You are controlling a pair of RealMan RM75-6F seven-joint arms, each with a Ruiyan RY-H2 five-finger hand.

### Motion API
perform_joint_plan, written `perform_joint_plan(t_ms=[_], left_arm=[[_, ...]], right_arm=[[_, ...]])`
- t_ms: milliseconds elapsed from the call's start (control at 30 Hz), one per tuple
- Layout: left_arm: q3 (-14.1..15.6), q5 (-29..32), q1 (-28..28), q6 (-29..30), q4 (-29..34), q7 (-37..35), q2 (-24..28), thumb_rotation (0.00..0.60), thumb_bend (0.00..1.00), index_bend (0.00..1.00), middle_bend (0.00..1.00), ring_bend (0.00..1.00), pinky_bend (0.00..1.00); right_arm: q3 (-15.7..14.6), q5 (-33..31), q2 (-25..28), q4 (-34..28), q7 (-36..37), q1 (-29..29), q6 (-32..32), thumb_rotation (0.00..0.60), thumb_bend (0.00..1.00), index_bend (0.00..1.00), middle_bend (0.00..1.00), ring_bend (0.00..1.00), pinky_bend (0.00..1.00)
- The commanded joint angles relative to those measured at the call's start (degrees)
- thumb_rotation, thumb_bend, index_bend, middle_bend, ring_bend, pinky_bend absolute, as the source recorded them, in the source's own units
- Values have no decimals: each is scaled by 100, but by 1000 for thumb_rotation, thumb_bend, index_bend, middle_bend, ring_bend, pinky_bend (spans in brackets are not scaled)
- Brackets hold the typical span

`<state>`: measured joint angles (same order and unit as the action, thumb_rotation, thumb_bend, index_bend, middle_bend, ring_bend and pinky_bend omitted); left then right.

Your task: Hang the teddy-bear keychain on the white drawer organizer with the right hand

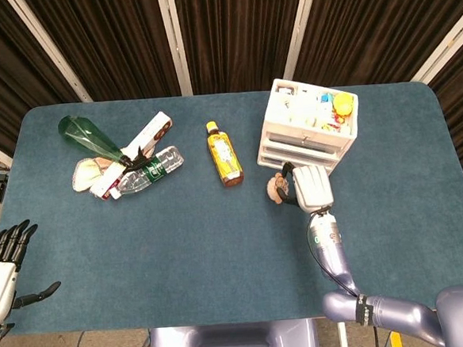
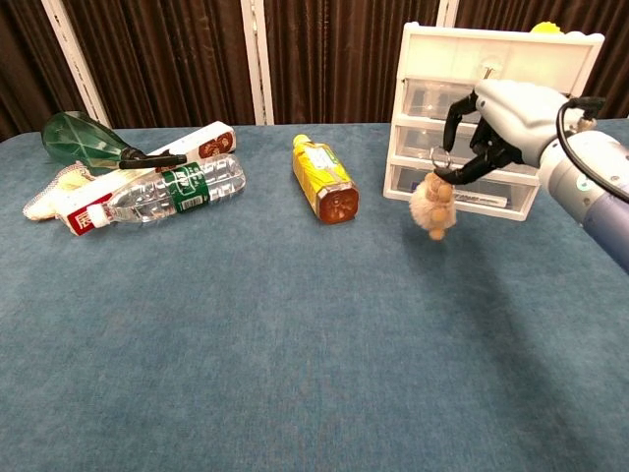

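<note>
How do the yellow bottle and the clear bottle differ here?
The yellow bottle is amber-yellow with a yellow label; the clear bottle is see-through with a green label. The yellow bottle lies alone, pointing away from the robot; the clear bottle lies crosswise in a pile against a box. Both lie on their sides.

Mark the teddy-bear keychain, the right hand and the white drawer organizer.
teddy-bear keychain (image 2: 432,205), chest view, plush body.
right hand (image 2: 498,120), chest view, back of hand.
white drawer organizer (image 2: 501,46), chest view, top front panel.
</note>
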<state>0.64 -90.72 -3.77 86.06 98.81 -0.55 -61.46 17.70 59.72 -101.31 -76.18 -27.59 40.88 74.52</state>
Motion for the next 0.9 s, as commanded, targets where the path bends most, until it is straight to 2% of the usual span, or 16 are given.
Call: perform_joint_plan(t_ms=[33,433,633,900], left_arm=[[1,1,2,2,-1,-8,2,525,69,1,0,0,0],[3,-10,8,20,5,-25,4,526,68,2,0,0,0],[4,-21,8,26,4,-42,3,525,69,2,0,0,0],[-2,-11,10,32,6,-64,3,524,67,2,0,0,0]], right_arm=[[60,44,-24,25,17,21,44,600,341,576,1000,1000,899],[208,553,-185,344,95,129,431,600,341,578,1000,1000,899],[72,1147,-321,1055,125,240,728,600,341,577,1000,1000,899],[89,1503,-435,1884,208,431,780,600,340,577,1000,1000,899]])
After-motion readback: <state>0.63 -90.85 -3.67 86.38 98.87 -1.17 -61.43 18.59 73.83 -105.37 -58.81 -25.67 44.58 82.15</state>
